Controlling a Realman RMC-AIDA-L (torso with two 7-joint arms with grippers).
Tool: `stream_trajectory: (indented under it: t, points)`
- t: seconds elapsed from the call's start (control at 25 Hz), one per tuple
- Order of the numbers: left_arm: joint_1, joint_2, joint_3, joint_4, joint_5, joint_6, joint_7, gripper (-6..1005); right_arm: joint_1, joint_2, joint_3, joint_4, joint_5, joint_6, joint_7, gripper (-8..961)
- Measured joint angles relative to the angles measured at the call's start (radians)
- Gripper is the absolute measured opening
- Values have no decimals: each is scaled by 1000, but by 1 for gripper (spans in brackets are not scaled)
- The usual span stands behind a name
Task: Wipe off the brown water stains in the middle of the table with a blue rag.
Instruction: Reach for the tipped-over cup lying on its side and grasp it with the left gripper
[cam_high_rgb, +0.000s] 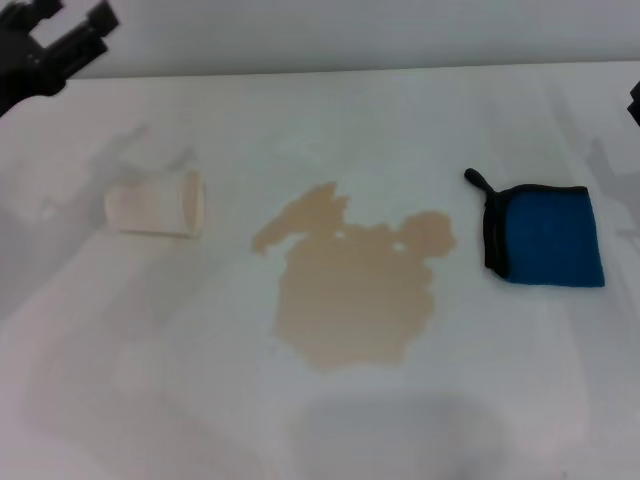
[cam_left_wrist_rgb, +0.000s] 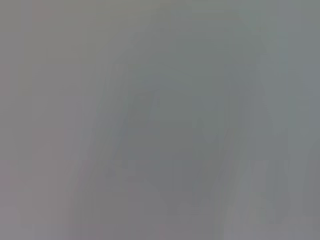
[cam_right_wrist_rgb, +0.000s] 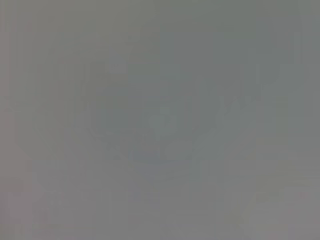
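the broad plain white surface (cam_high_rgb: 330, 110) fills the head view, and the light tan, lobed puddle of brown water stains (cam_high_rgb: 352, 288) spreads flat across the centre of the frame, much wider than anything else on it. the small folded bright blue rag (cam_high_rgb: 550, 238), with black trim along its left edge and a black loop pointing to the upper left, lies flat at the right of the frame, well apart from the puddle and dry. lying on that side, it falls most naturally to the right arm.

a white paper cup (cam_high_rgb: 158, 208) lies tipped on its side at the left of the frame, its open mouth turned toward the puddle; it looks like the likely source of the spill and is clear of the wiping path.

the left gripper (cam_high_rgb: 62, 38) sits in the upper left corner of the frame, raised and away from everything, its dark fingers spread apart and holding nothing. the right gripper (cam_high_rgb: 634, 102) shows only as a dark sliver at the right edge, above the rag; whether its fingers are wide or narrow cannot be told. both wrist views show only a featureless grey.

judging by this layout, no wiping has begun: the rag is untouched and the stain whole.
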Motion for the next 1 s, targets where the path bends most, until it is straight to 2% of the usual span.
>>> stream_trajectory:
  t: [0.08, 0.4, 0.6, 0.72, 0.84, 0.88, 1.0]
  points:
    - [-4, 30, 0, 52, 106, -23, -91, 861, 0, 0, 4, 0, 0, 0, 0, 864]
    - [-22, 179, -8, 258, 492, -105, -360, 861, 9, 0, 5, 0, 0, -1, -4, 864]
    - [-71, 240, -8, 374, 754, -230, -374, 862, 13, 0, 5, 0, 0, -2, -7, 865]
    - [-119, 251, -8, 409, 882, -299, -360, 862, 13, 0, 5, 0, 0, -2, -8, 865]
    - [-171, 251, -8, 423, 985, -308, -360, 862, 12, 0, 5, 0, 0, -2, -8, 865]
    - [-192, 249, -7, 423, 1027, -308, -360, 862, 12, 0, 5, 0, 0, -2, -8, 865]
    - [-248, 222, -3, 429, 1187, -306, -365, 862, 11, 2, 5, 0, 0, -2, -8, 865]
